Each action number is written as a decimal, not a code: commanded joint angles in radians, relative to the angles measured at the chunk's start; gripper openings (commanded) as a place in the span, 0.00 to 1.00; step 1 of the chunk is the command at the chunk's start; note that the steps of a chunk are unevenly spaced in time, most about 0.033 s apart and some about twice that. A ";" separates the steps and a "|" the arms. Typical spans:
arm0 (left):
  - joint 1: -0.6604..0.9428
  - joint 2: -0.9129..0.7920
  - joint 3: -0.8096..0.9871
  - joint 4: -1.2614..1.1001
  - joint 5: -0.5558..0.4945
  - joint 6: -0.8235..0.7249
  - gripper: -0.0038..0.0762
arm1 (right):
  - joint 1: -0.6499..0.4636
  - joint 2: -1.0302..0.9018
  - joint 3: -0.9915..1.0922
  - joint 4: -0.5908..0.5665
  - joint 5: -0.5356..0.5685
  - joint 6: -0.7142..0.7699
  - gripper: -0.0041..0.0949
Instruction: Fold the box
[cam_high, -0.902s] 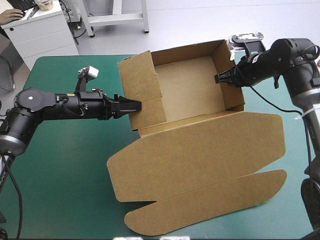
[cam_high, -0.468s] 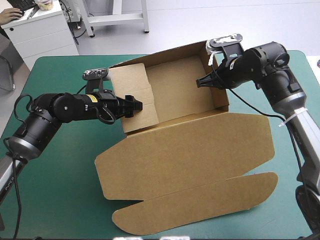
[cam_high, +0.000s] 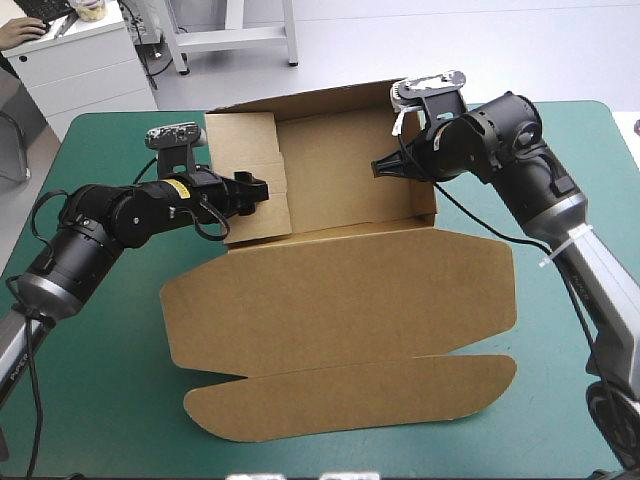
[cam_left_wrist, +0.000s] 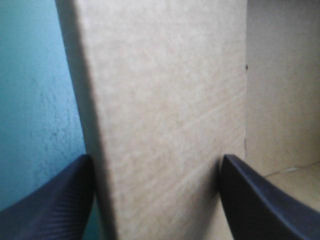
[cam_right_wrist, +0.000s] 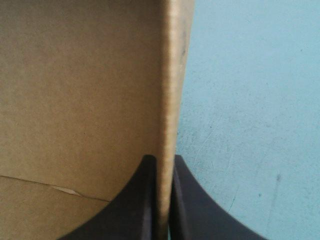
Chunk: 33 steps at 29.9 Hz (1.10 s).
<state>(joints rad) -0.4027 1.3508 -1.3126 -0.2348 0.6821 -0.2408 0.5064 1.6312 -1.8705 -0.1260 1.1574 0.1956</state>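
Note:
The brown box (cam_high: 350, 180) stands as an open tray at the table's far middle, with its lid (cam_high: 340, 300) lying flat toward the near edge and ending in a rounded flap (cam_high: 350, 395). My left gripper (cam_high: 262, 190) reaches in from the left, and its fingers straddle the raised left wall (cam_high: 245, 175). In the left wrist view the left gripper (cam_left_wrist: 155, 200) stands open with that wall (cam_left_wrist: 160, 110) filling the gap. My right gripper (cam_high: 380, 168) is at the right wall (cam_high: 428, 200). Up close, the right gripper (cam_right_wrist: 164, 200) is shut on the wall's edge (cam_right_wrist: 172, 75).
Bare teal-green cover (cam_high: 100, 380) lies left of the lid, and a strip (cam_high: 560, 400) lies to its right. The box's far wall (cam_high: 300, 100) stands close to the table's far edge.
The box has slid to the left across the table with both grippers on its side walls. The left arm has bent back, and the right arm has reached farther left.

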 joint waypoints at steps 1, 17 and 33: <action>-0.009 -0.026 -0.035 -0.031 -0.146 -0.007 0.42 | 0.018 -0.052 -0.030 0.052 -0.055 -0.011 0.04; -0.009 -0.004 -0.153 0.111 0.156 0.089 0.04 | 0.016 -0.040 -0.030 0.032 0.090 0.050 0.04; -0.011 0.325 -0.282 0.192 0.418 0.034 0.04 | -0.117 0.101 0.133 0.061 0.090 0.087 0.04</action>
<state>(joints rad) -0.4110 1.6912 -1.5399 -0.0626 1.0774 -0.2258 0.4267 1.7615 -1.7146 -0.0243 1.2444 0.3192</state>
